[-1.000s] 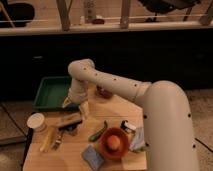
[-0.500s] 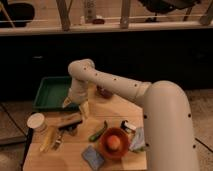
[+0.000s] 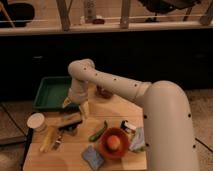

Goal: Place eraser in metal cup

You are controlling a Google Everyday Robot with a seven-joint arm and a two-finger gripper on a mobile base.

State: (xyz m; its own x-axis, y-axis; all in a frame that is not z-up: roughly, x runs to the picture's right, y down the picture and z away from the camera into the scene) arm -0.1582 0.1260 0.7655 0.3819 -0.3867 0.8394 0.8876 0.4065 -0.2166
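Observation:
The eraser point(image 3: 70, 120), a tan oblong block with a dark underside, lies nearly level on the wooden table point(image 3: 60, 159), left of centre. A small dark thing right under its near edge looks like the metal cup point(image 3: 72, 131), mostly hidden by the eraser. My gripper point(image 3: 75, 106) hangs from the white arm just above and behind the eraser. Its two pale fingers are spread apart with nothing between them.
A green tray point(image 3: 50, 94) sits at the back left and a round white cup point(image 3: 36, 121) at the left edge. A yellow banana-like thing point(image 3: 47, 139), a green vegetable point(image 3: 98, 131), an orange-red bowl point(image 3: 114, 143) and a blue-grey sponge point(image 3: 92, 156) lie nearby. My arm spans the right side.

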